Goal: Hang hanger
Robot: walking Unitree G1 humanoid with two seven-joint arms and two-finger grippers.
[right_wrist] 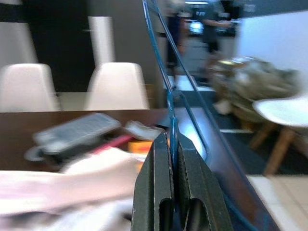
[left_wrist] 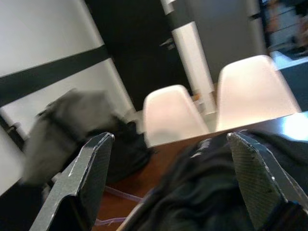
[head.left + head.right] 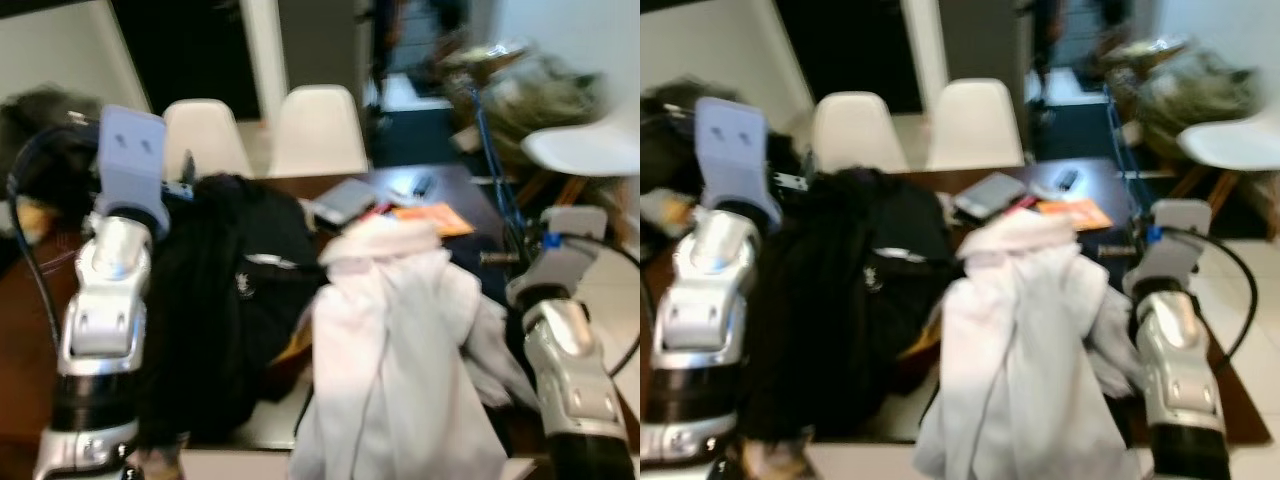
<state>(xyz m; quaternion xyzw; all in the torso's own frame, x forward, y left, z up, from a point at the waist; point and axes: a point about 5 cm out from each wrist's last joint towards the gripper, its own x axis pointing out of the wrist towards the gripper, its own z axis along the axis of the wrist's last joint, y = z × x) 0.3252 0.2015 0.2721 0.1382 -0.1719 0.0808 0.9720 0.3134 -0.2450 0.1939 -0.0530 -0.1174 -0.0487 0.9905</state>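
Note:
My right gripper (image 1: 171, 139) is shut on the thin blue wire hanger (image 1: 159, 57), which rises from between its fingers; the same hanger (image 3: 492, 160) shows as a blue line above my right arm (image 3: 565, 340). A white garment (image 3: 400, 340) is bunched up in the middle of the dark table (image 3: 470, 185), just left of that arm. A black garment (image 3: 230, 290) lies heaped on the table's left part. My left gripper (image 2: 171, 139) is open, with its fingers spread over the black garment (image 2: 211, 192) and holding nothing. My left arm (image 3: 105, 290) is raised beside that heap.
Two white chairs (image 3: 205, 135) (image 3: 318, 130) stand behind the table, and another white chair (image 3: 590, 145) is at the right. A grey flat device (image 3: 345, 200) and an orange item (image 3: 435, 215) lie on the far part of the table. Clutter sits at the back right.

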